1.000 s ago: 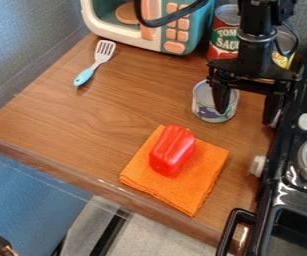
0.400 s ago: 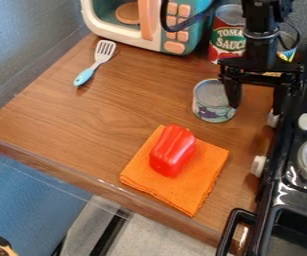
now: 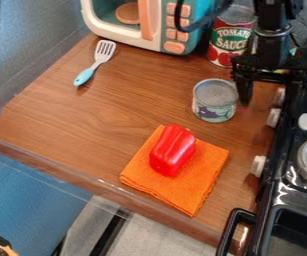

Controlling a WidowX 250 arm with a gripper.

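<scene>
The black gripper (image 3: 268, 100) hangs open at the upper right, between the small can and the stove's edge, with nothing between its fingers. Its left finger is close to the right side of the small can (image 3: 214, 101), which stands upright on the wooden counter. A red bell pepper (image 3: 173, 151) lies on a folded orange cloth (image 3: 206, 172) near the counter's front. Behind the small can and left of the arm stands a tomato sauce can (image 3: 227, 40), its top partly behind a black cable.
A toy microwave (image 3: 166, 27) stands at the back. A spatula (image 3: 94, 67) with a light blue handle lies on the counter (image 3: 62, 117) at the left. The black stove (image 3: 296, 175) with white knobs borders the counter on the right.
The gripper has shifted right and slightly up, from over the small can to its right side. The small can, pepper and cloth have kept their places. A dark blurred shape has appeared at the left edge.
</scene>
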